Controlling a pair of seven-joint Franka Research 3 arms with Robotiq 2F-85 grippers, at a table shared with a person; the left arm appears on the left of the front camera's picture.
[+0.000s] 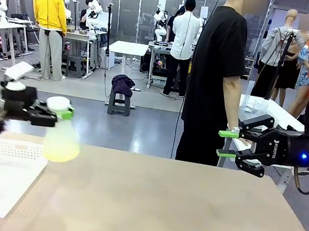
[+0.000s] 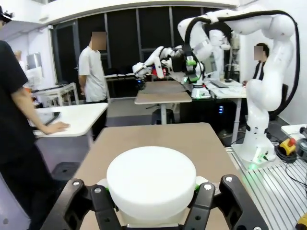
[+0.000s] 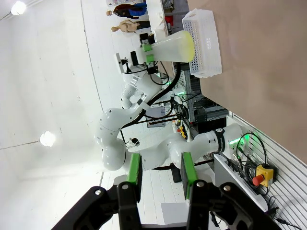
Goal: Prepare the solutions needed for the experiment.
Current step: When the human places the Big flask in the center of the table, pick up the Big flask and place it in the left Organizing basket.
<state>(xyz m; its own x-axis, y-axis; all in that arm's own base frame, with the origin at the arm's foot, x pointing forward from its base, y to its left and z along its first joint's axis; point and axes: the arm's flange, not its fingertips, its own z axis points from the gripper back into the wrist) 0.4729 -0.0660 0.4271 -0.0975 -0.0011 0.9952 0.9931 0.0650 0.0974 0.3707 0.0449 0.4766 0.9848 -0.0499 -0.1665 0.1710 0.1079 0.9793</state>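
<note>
Left gripper clamped on flask neck, lifted near left; light, slippery, sloshing solution. Right gripper part-open, empty.

Left claw clamps the flask's neck above the table.

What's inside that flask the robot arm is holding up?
The flask holds a shallow layer of pale yellow-green liquid at its bottom. A white cap covers its mouth, and the left gripper hides part of the neck.
</note>
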